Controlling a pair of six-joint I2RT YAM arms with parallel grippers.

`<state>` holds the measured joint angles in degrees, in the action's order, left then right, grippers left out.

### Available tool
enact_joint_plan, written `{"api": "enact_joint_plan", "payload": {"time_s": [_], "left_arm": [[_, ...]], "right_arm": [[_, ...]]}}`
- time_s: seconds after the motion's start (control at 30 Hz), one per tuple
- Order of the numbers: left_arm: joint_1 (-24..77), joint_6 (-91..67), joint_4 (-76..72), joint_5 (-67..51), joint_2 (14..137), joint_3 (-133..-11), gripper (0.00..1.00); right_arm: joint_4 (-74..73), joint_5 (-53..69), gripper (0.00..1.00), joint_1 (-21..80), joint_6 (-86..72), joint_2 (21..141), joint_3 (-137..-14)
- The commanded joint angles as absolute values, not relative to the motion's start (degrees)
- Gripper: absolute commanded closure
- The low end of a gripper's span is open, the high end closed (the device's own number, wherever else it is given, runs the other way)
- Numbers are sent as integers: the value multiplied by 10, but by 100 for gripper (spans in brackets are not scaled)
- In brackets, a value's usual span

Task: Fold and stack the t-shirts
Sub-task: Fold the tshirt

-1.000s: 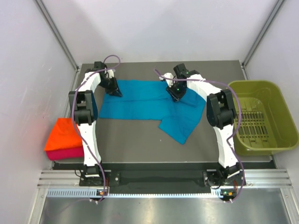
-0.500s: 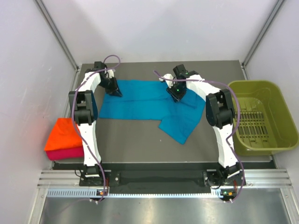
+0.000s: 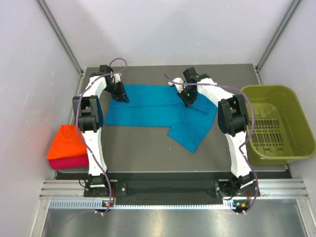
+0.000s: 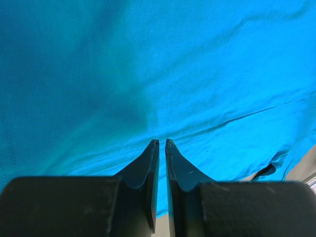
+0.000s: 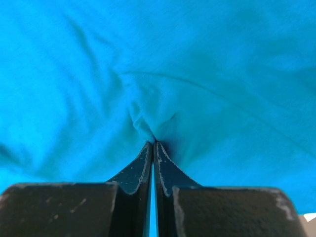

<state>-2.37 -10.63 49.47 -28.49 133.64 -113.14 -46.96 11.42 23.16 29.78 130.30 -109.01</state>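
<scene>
Right tool (image 5: 153,143) is pressed together on a small pucker of the teal t-shirt (image 3: 148,106), near the shirt's far edge on the right side. Left tool (image 4: 162,142) has its jaws almost together at the shirt's left end, and it seems to hold nothing there. This shirt lies partly folded on the surface (image 3: 138,153), with one part reaching toward the near side. The orange t-shirt (image 3: 66,138) lies folded on the magenta t-shirt (image 3: 66,162) beside the surface's left edge, so I judge two are done and one is left. The green basket (image 3: 269,90) stands at the right.
</scene>
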Motion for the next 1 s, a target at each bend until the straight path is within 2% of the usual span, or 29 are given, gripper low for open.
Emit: {"api": "enact_joint_plan", "payload": {"time_s": [0.0, 0.67, 0.73, 0.77, 0.83, 0.97], "left_arm": [[-24, -113, 478, -294, 1318, -1144, 85], [-20, -117, 474, -295, 1321, -1155, 85], [-20, -117, 474, -295, 1319, -1155, 85], [-21, -117, 474, -294, 1319, -1155, 85], [-21, -117, 474, -295, 1319, -1155, 85], [-20, -115, 475, -292, 1318, -1158, 85]], "right_arm": [[-524, 164, 100, 240, 293, 1239, -1129], [-596, 263, 99, 272, 294, 1264, -1165], [-596, 257, 93, 272, 294, 1266, -1165], [-597, 250, 81, 272, 294, 1267, -1164], [-602, 240, 68, 272, 294, 1273, -1162], [-593, 239, 62, 260, 271, 1262, -1147]]}}
